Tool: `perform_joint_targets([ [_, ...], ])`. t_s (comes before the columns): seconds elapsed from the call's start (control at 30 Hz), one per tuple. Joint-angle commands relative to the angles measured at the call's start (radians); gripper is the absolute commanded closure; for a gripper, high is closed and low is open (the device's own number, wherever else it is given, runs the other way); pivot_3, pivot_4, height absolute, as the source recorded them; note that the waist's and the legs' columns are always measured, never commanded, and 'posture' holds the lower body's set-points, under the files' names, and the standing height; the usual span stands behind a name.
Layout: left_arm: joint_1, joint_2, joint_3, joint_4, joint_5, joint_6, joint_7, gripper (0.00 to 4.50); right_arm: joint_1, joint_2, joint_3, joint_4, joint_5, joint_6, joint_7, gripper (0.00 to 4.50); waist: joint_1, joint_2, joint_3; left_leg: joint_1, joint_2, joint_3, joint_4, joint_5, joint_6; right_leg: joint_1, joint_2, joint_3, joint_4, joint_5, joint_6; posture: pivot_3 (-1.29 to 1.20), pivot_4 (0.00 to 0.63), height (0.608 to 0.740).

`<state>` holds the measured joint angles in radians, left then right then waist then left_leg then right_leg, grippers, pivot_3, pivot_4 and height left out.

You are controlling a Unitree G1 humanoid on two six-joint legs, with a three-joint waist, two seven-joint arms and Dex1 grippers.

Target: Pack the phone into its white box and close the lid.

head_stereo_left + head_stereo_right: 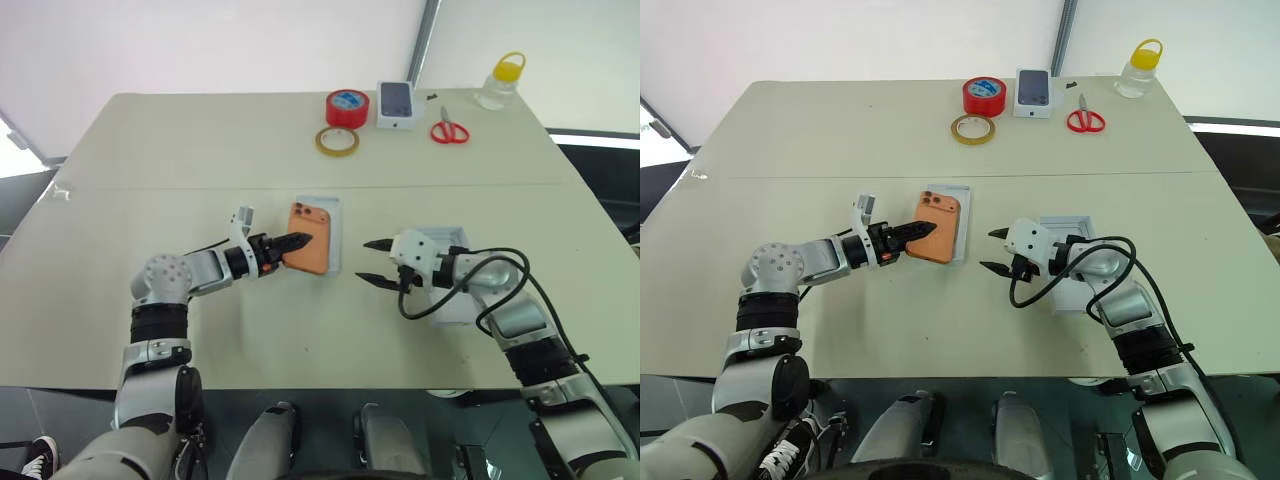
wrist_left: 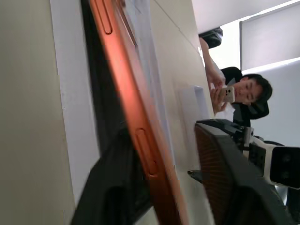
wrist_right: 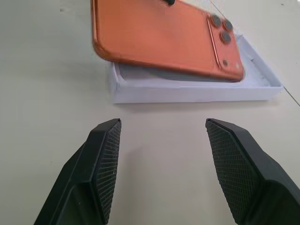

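1. The left gripper [image 1: 296,241] reaches in from the robot's left at the near left edge of the orange phone [image 1: 310,236]. In the left wrist view its two fingers stand on either side of the phone's edge with a gap showing at the farther one, so whether they actually clamp the phone cannot be told.
2. The phone lies back up, its three-lens camera cluster at the far left corner. It rests tilted across the white box [image 3: 197,86]: the right wrist view shows one long edge raised above the tray's floor, not seated flat inside.
3. The white box sits near the middle of the table [image 1: 200,150], its far and right walls showing past the phone.
4. The right gripper [image 1: 374,262] hovers to the right of the box, apart from it, pointing toward it with its fingers spread wide and nothing between them.
5. Behind the right forearm lies the lid [image 1: 1076,262], a white shell resting on the table with its hollow side up, partly covered by the arm and its black cable.
6. Along the far edge stand a roll of red tape [image 1: 347,107], a yellowish tape ring [image 1: 337,141], a small white box with a phone picture [image 1: 396,104], red-handled scissors [image 1: 449,130] and a clear bottle with a yellow cap [image 1: 500,83].
7. A person holding a phone [image 2: 234,93] appears beyond the table in the left wrist view.
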<state>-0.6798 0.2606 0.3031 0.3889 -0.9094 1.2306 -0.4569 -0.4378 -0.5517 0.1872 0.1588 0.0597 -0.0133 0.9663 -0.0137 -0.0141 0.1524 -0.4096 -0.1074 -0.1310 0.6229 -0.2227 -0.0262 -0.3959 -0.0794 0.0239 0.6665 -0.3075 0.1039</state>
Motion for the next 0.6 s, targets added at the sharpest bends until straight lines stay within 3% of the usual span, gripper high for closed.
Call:
perform_joint_targets([
  [0.03, -0.032, 0.013, 0.001, -0.008, 0.009, -0.010, -0.030, 0.27, 0.000, 0.007, -0.008, -0.047, 0.006, -0.005, -0.013, 1.48, 0.000, 0.000, 0.000, 0.000, 0.000, 0.000, 0.000, 0.000, 0.000, 0.000, 0.000, 0.000, 0.000, 0.000, 0.000, 0.00, 0.150, 0.740],
  [0.07, -0.032, 0.021, -0.008, -0.013, 0.021, -0.013, -0.037, 0.01, -0.002, 0.010, -0.008, -0.046, 0.007, -0.005, -0.015, 1.48, -0.001, 0.000, 0.000, 0.000, 0.000, 0.000, 0.000, 0.000, 0.000, 0.000, 0.000, 0.000, 0.000, 0.000, 0.000, 0.00, 0.150, 0.740],
  [0.27, -0.031, 0.028, -0.009, -0.047, 0.038, -0.031, -0.053, 0.01, -0.018, 0.017, -0.003, -0.024, 0.001, -0.016, -0.021, 1.48, -0.004, 0.000, 0.000, 0.000, 0.000, 0.000, 0.000, 0.000, 0.000, 0.000, 0.000, 0.000, 0.000, 0.000, 0.000, 0.00, 0.150, 0.740],
  [0.5, 0.039, 0.005, -0.095, -0.084, 0.126, -0.117, -0.084, 0.01, -0.039, 0.029, 0.004, -0.009, -0.011, -0.025, -0.020, 1.48, -0.001, 0.000, 0.000, 0.000, 0.000, 0.000, 0.000, 0.000, 0.000, 0.000, 0.000, 0.000, 0.000, 0.000, 0.000, 0.00, 0.150, 0.740],
  [0.6, 0.053, -0.011, -0.046, -0.065, 0.093, -0.086, -0.055, 0.01, -0.042, 0.024, -0.002, -0.011, -0.009, -0.023, -0.016, 1.48, 0.000, 0.000, 0.000, 0.000, 0.000, 0.000, 0.000, 0.000, 0.000, 0.001, 0.000, 0.000, 0.000, 0.000, 0.000, 0.00, 0.150, 0.740],
])
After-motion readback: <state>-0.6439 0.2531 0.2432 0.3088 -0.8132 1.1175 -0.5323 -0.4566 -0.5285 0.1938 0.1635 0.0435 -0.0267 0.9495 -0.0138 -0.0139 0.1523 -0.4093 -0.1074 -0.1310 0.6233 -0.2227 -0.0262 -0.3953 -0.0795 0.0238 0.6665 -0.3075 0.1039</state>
